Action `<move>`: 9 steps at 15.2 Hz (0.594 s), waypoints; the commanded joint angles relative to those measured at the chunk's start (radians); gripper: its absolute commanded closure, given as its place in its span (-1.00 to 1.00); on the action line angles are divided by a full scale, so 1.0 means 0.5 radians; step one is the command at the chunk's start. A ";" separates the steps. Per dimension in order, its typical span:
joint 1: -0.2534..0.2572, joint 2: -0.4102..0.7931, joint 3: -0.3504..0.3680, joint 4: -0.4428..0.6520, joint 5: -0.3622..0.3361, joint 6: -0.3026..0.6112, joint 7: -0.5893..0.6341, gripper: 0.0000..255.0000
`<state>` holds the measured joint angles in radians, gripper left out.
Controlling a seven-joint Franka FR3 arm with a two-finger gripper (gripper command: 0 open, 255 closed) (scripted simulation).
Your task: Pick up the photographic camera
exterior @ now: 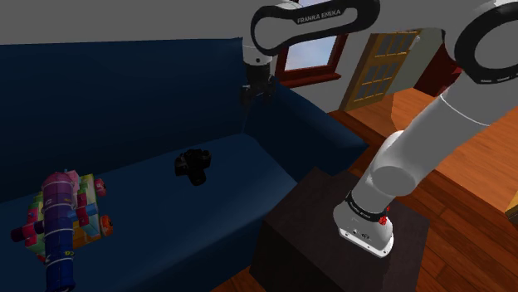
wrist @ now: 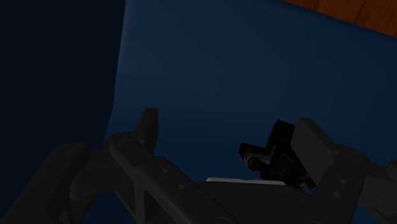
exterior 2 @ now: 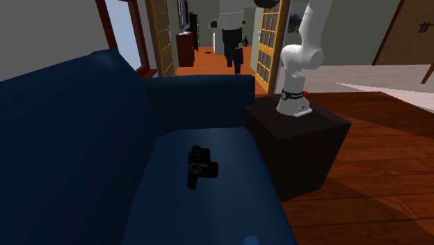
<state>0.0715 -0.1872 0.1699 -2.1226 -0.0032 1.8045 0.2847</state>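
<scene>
The photographic camera (exterior: 193, 166) is small and black and lies on the seat of a dark blue sofa (exterior: 149, 207). It also shows mid-seat in the second exterior view (exterior 2: 200, 166). My gripper (exterior: 257, 93) hangs well above the seat, over the sofa's armrest end, up and to the right of the camera in the shoulder view. The second exterior view has the gripper (exterior 2: 235, 59) high above the armrest. In the wrist view the gripper (wrist: 228, 121) is open with nothing held. The camera (wrist: 275, 159) lies far below, close to one of the fingers (wrist: 310, 140).
A multicoloured block toy (exterior: 62, 217) lies on the seat at the shoulder view's left. The dark box stand (exterior 2: 300, 132) stands against the sofa's armrest (exterior 2: 202, 89). Wooden floor (exterior 2: 375, 174) and doors (exterior 2: 268, 42) lie beyond.
</scene>
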 commanded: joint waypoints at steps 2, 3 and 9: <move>0.024 0.250 0.052 0.153 -0.030 0.021 0.114 -1.00; 0.033 0.334 0.066 0.207 -0.043 0.025 0.150 -1.00; 0.113 0.849 0.113 0.587 -0.127 0.002 0.349 -1.00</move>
<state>0.1205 0.1914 0.2237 -1.8691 -0.0592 1.8134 0.4428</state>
